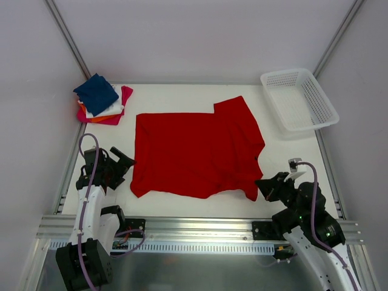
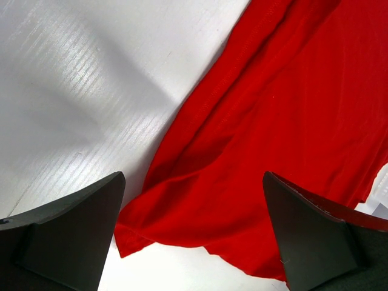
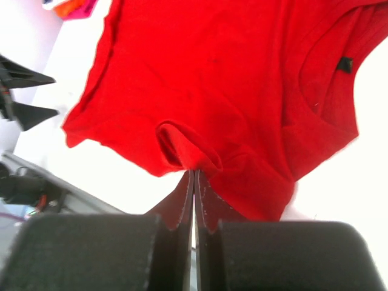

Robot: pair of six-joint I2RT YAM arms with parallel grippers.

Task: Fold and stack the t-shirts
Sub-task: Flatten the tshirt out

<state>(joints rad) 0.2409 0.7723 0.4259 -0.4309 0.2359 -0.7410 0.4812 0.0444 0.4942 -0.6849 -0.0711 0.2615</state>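
Observation:
The red t-shirt (image 1: 194,151) lies spread on the white table, its sleeve end to the right and somewhat rumpled. My left gripper (image 1: 124,162) is open at the shirt's near-left corner; in the left wrist view that corner (image 2: 182,224) lies between the spread fingers (image 2: 73,230), untouched. My right gripper (image 1: 267,185) is shut at the shirt's near-right edge; in the right wrist view (image 3: 194,171) the closed tips pinch a bunched fold of the red cloth (image 3: 200,73). A stack of small folded shirts with navy on top (image 1: 96,93) over white, orange and magenta (image 1: 124,97) sits at the back left.
A white mesh basket (image 1: 300,100) stands at the back right, holding nothing. The table's near edge is a metal rail (image 1: 194,229) just in front of both arms. Grey walls enclose the table on the left, back and right.

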